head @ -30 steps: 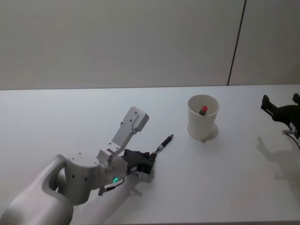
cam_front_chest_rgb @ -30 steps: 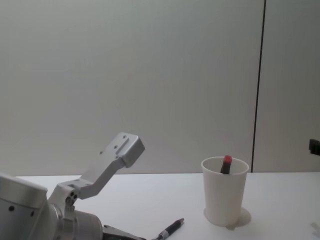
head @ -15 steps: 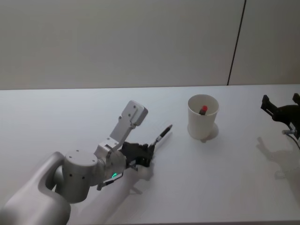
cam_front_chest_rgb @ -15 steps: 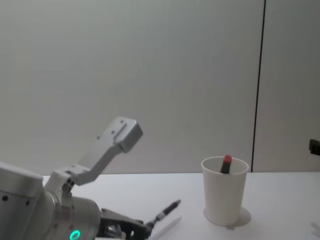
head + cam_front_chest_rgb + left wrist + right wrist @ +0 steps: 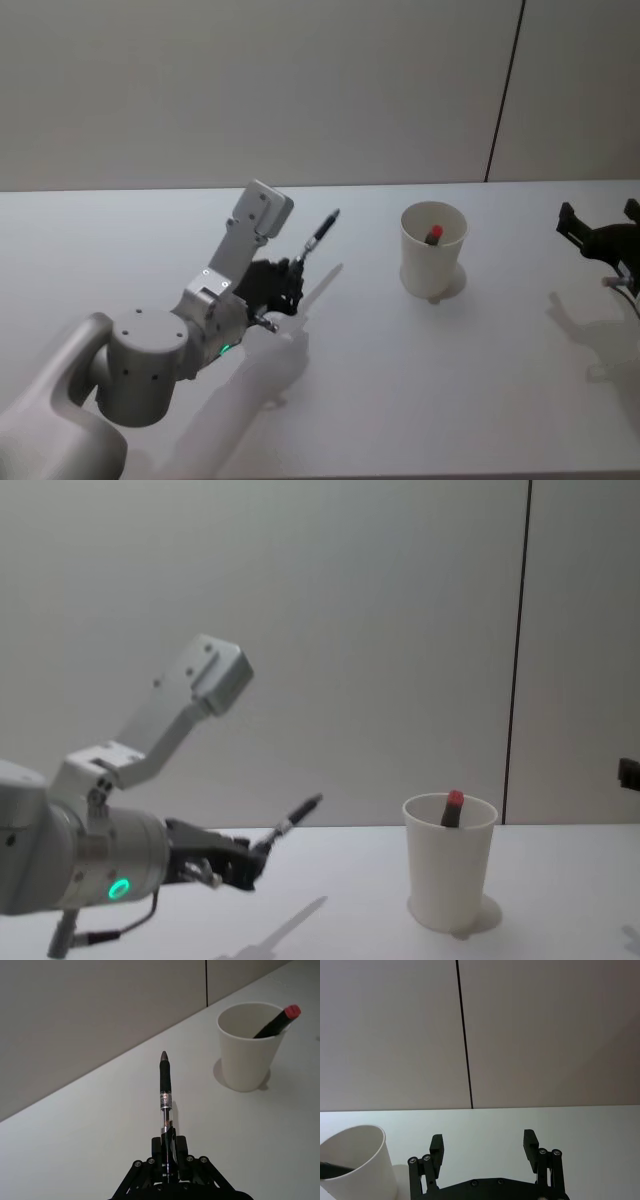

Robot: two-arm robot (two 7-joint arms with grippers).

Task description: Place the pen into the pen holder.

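Two pens, one cup and two grippers are on show. In the head view, the left gripper (image 5: 293, 275) sits left of the frame's centre, its fingers pressed together on the lower end of a black and clear pen (image 5: 318, 240). The pen slants up and to the right, with its dark tip pointing towards the upper middle of the frame. In the chest view this pen hangs clear of the white counter (image 5: 420, 380), and its shadow lies on the surface below it. The single pen holder (image 5: 433, 255), a white paper cup, stands upright on the counter right of centre, well apart from the held pen. Inside it is the second pen, a dark pen with a red cap (image 5: 434, 235), which leans against the cup's near wall so that the red end pokes just above the rim. The right gripper (image 5: 598, 225) sits at the right edge of the frame, to the right of the cup and apart from it, with its two fingers spread.
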